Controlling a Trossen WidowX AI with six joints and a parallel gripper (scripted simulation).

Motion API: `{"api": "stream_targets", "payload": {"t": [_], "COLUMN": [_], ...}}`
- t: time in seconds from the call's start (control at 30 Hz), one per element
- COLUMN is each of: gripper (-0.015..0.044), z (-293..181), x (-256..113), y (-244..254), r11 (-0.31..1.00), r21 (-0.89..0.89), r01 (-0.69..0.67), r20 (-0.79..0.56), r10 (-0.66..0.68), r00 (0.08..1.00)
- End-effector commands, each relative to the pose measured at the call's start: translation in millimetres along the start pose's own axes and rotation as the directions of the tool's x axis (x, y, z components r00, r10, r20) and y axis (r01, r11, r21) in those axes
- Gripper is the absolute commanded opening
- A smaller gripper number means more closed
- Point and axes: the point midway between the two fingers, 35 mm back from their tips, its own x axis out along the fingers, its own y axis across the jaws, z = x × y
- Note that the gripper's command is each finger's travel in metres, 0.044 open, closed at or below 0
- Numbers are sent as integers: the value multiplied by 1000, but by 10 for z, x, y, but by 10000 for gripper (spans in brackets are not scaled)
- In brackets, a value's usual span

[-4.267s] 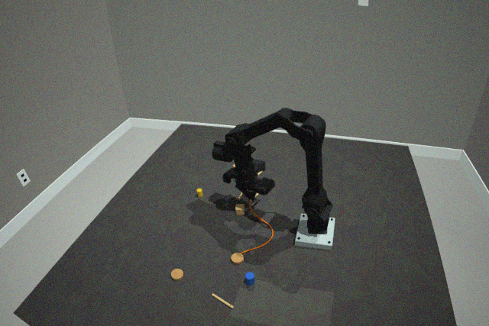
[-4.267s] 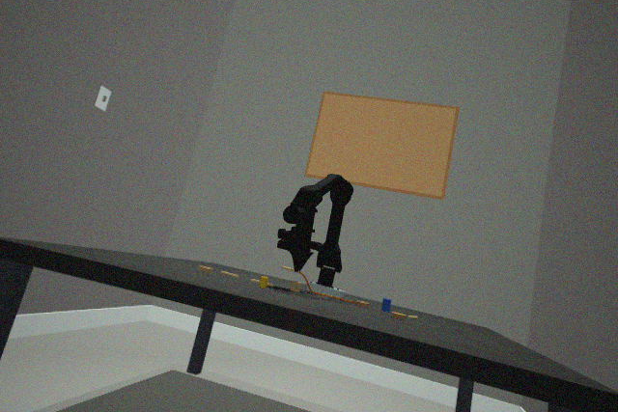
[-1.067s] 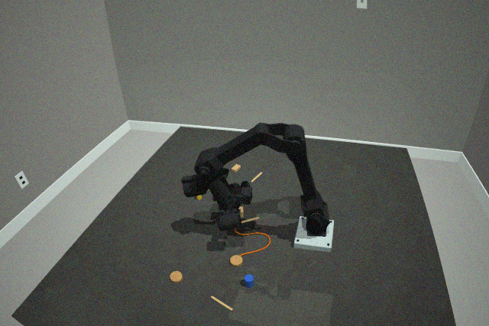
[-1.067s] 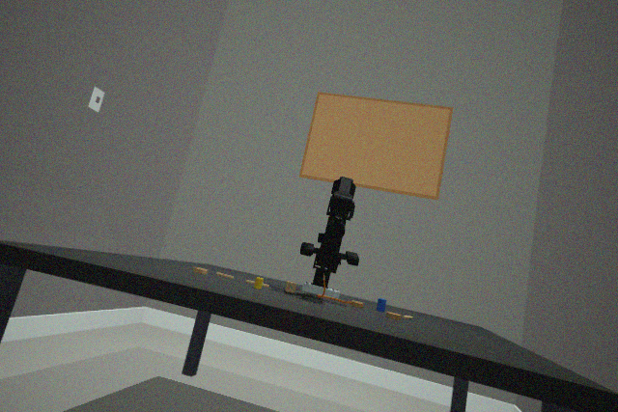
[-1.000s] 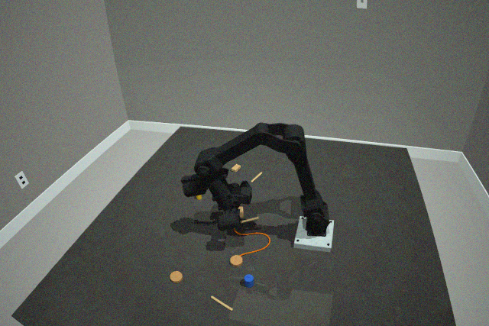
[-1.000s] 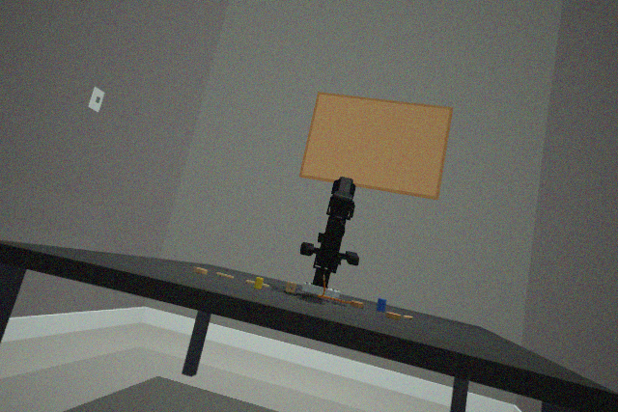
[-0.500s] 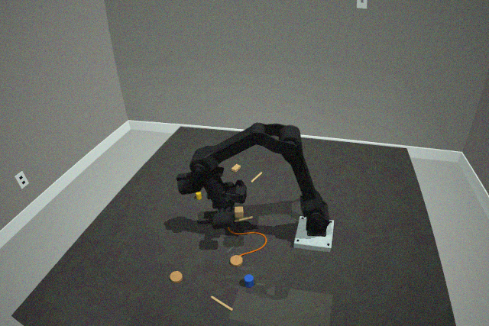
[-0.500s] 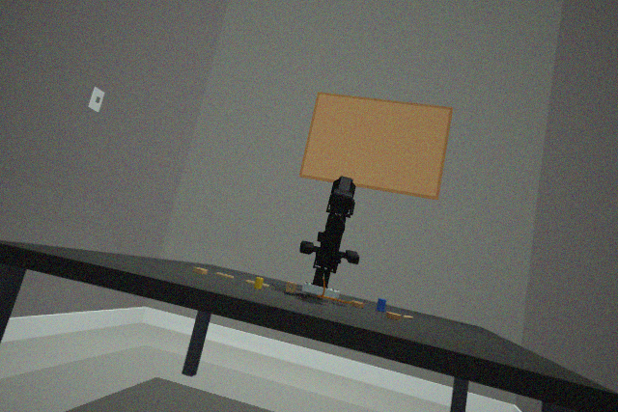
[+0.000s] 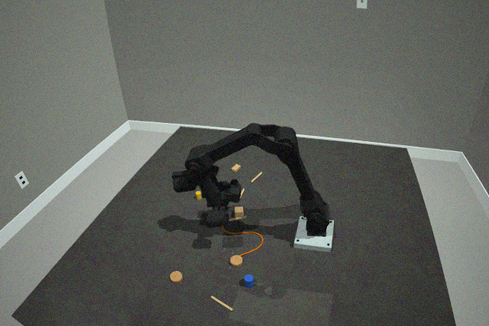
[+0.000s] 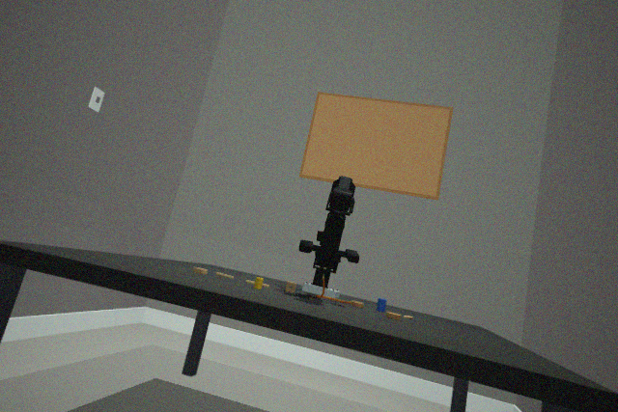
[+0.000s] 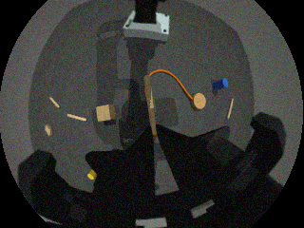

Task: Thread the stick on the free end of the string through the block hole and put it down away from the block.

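My gripper points down and is shut on the wooden stick, near one end. The stick is off the table, its free length reaching toward the arm's base. The orange string comes down from the free end and curves over the table to the round button. The block stands on the table beside the stick, apart from it in the wrist view. Its hole cannot be made out. No string shows through it.
Loose sticks and a small wooden piece lie beyond the block. A yellow cylinder stands behind the gripper. A blue cylinder, another button and another stick are nearer the top camera.
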Motion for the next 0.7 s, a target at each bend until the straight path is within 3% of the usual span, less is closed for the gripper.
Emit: {"api": "stream_targets", "payload": {"t": [0.0,0.67], "gripper": [0,0], "z": [-68,-304], "x": [-11,-91], "y": [9,64], "r11": [1000,1000], "r21": [-3,-1], "r01": [4,3], "r20": [-5,-40], "r10": [-4,-3], "r00": [1000,999]}}
